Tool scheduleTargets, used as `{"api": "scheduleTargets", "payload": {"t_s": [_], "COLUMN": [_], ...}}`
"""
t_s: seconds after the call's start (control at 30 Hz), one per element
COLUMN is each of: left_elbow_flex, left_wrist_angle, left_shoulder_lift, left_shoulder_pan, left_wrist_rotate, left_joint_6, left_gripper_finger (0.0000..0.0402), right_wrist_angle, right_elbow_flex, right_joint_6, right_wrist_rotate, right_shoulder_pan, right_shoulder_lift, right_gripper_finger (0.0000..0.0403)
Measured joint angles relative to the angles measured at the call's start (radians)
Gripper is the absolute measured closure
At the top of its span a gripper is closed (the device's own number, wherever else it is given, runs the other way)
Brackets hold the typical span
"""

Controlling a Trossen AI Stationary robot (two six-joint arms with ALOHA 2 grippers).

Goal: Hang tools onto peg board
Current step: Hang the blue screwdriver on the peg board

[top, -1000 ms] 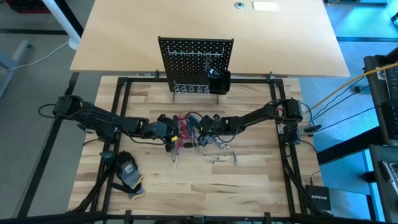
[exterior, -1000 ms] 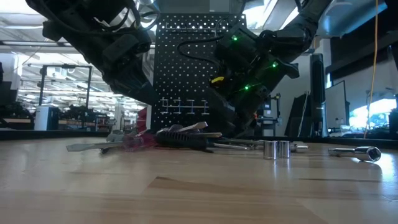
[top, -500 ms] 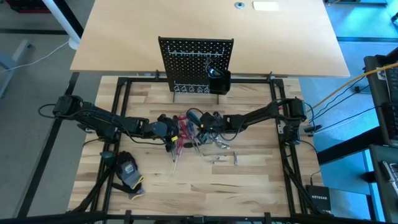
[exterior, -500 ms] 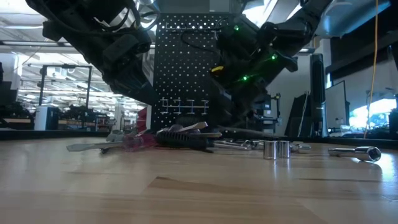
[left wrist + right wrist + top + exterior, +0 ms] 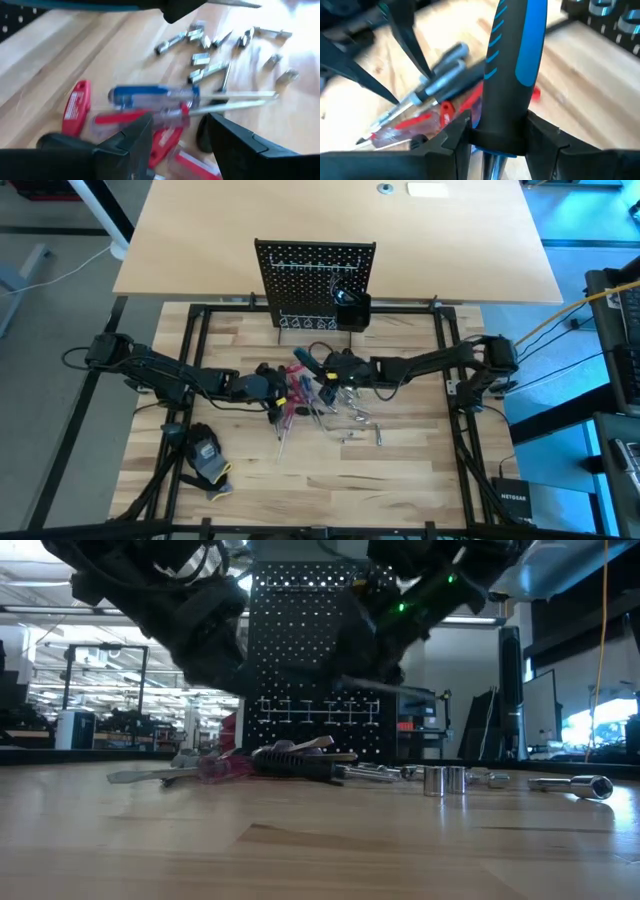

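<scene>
Carrying step, by the look of it: right gripper [image 5: 495, 142] clamped on a black-and-blue-handled screwdriver [image 5: 512, 70], lifted off the table and held above the pile of tools [image 5: 310, 395] at table centre; in the high view, blue handle [image 5: 303, 360] poking out toward 11 o'clock from the gripper [image 5: 322, 372], with the peg board [image 5: 315, 280] standing upright at 12 o'clock of it, near but apart; hanging not yet done.

Left gripper [image 5: 175, 135] low over the pile at 9 o'clock of the right one, fingers spread narrowly and holding nothing; below it a clear blue-handled screwdriver [image 5: 150, 95], red-handled ones [image 5: 77, 107] and scattered silver bits [image 5: 200, 57].

Next move, as a judgement: swing the held tool toward 12 o'clock, line the shaft up with a free wire hook or loop along the board's lower rows [image 5: 305, 323], lower gently, then release; risk of knocking the light panel or missing the small loop.

Held tool: slim, dark rubbery grip with blue inlay, bright metal shaft below the fingers.
</scene>
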Motion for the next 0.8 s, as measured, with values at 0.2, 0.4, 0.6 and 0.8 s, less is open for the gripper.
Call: {"api": "scheduleTargets", "payload": {"t_s": [0.2, 0.4, 0.6, 0.8], "left_elbow_flex": [0.000, 0.000, 0.010, 0.081], "left_wrist_angle": [0.190, 0.523, 0.902, 0.957], "left_shoulder_lift": [0.000, 0.023, 0.125, 0.188], "left_shoulder_pan": [-0.002, -0.002, 0.007, 0.007], "left_wrist_rotate": [-0.002, -0.038, -0.049, 0.053], "left_joint_6": [0.022, 0.050, 0.104, 0.159], "left_gripper_finger": [0.0227, 0.0227, 0.0227, 0.0227], "right_wrist_angle": [0.010, 0.155, 0.416, 0.546], "right_elbow_flex": [0.000, 0.001, 0.001, 0.002], "right_joint_6": [-0.075, -0.216, -0.356, -0.418], "right_wrist_rotate": [0.000, -0.045, -0.138, -0.186], "right_shoulder_pan": [0.001, 0.008, 0.038, 0.047], "right_shoulder_lift": [-0.111, -0.195, -0.205, -0.205], "right_gripper_finger": [0.0260, 0.0259, 0.0259, 0.0258]}}
